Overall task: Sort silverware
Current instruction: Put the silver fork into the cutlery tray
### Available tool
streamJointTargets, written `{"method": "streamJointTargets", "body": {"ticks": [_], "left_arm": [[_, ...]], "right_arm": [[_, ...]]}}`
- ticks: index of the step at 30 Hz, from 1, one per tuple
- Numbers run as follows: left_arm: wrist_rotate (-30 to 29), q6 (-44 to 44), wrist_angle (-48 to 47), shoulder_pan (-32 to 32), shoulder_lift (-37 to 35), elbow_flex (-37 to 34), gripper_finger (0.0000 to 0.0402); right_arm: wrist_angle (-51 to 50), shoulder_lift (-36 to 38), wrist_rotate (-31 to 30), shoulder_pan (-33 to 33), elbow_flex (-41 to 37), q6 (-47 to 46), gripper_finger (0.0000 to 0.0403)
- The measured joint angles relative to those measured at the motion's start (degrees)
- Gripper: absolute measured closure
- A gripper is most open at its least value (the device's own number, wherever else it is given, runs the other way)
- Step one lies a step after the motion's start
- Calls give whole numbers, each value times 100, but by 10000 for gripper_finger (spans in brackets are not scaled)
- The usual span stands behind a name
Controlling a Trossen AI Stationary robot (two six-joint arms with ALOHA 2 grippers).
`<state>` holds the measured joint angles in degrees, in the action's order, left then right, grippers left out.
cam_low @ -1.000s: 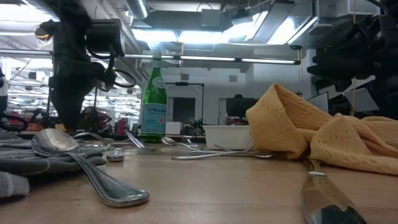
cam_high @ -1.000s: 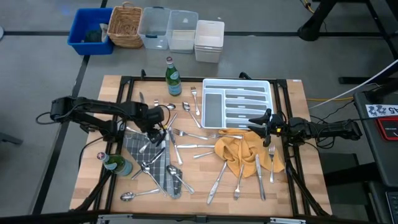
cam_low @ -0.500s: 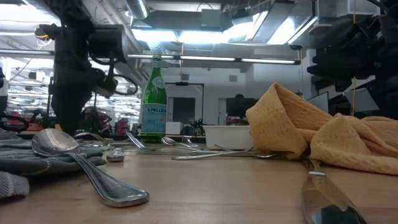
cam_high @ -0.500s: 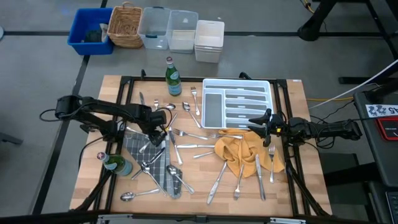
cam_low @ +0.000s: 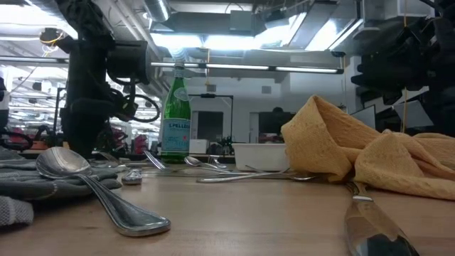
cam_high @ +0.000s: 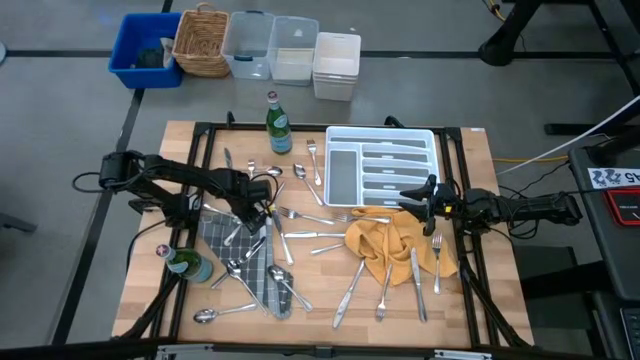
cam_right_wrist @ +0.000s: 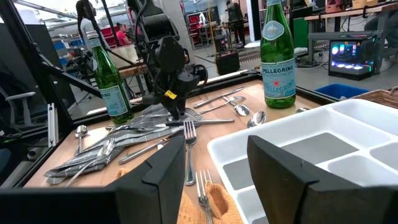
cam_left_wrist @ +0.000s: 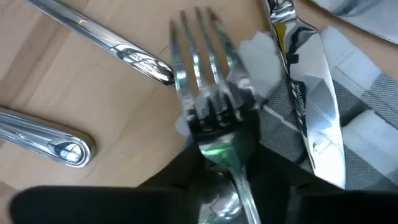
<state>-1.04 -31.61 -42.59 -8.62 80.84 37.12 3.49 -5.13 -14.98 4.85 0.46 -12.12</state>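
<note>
L gripper (cam_high: pixel 256 212) jaws clamp on fork (cam_left_wrist: pixel 208 93), pick-up step; next lift w/o slipping, carry to tray (cam_high: pixel 381 140). R gripper (cam_high: pixel 408 198) jaws apart, waiting beside tray.

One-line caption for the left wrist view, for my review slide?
Left gripper closing around a fork at the edge of a grey cloth, a knife beside it.

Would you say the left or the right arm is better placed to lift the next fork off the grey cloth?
The left, probably. The left gripper is down at the grey cloth with a fork between its fingers. The right gripper waits open by the white tray.
</note>
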Motion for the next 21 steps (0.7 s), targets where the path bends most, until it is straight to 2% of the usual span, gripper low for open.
{"method": "streamJointTargets", "body": {"ticks": [5, 8, 21], "left_arm": [[62, -29, -13, 2, 4, 118, 375], [66, -26, -32, 4, 4, 240, 396], [134, 177, -368, 4, 4, 654, 398]], "right_arm": [[0, 0, 0, 0, 1, 0, 228], [0, 0, 0, 0, 1, 0, 228], [2, 0, 2, 1, -1, 0, 228]]}}
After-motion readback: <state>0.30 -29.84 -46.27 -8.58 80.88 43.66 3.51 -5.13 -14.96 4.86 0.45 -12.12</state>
